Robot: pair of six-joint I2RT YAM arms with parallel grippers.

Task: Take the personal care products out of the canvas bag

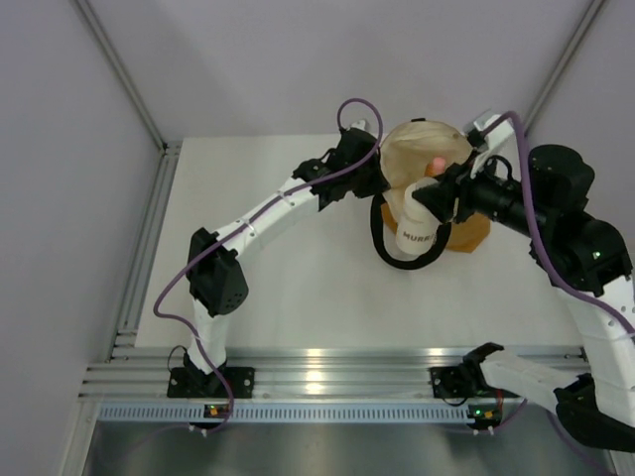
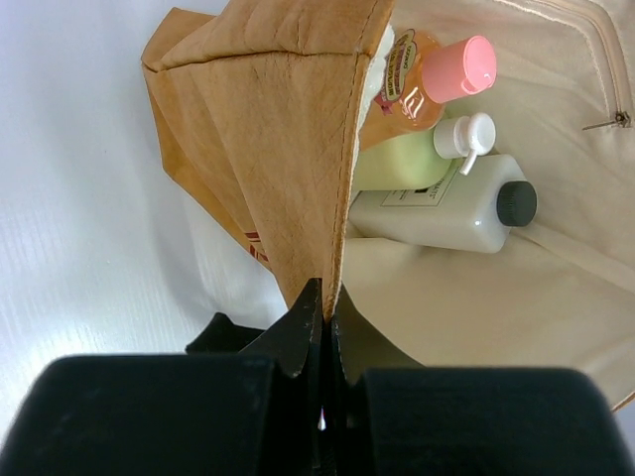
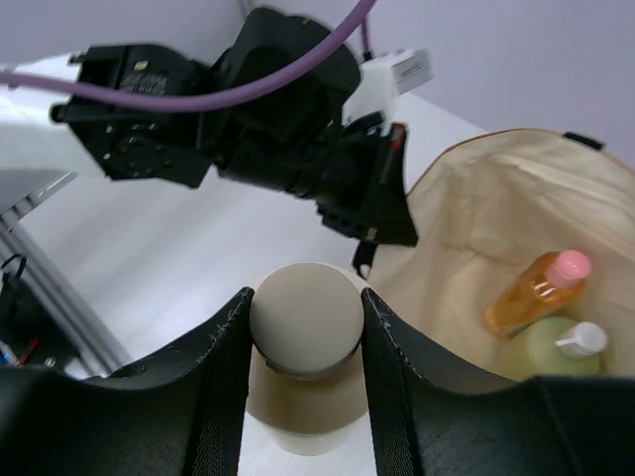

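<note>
the jar (image 3: 306, 332) is gripped on both sides by the right gripper (image 3: 306, 297), outside the bag (image 1: 409, 151) and just by its near rim; whether it touches the table (image 1: 298, 288) i cannot tell. three more lie side by side inside the bag on the cream lining: the orange bottle (image 2: 422, 84), the green bottle (image 2: 397, 164) and the white bottle (image 2: 437, 213) with a black cap. the left gripper (image 2: 322, 302) is closed tight on the bag's rim, pinching the canvas. a black handle (image 1: 405, 265) loops on the table below the jar.
</note>
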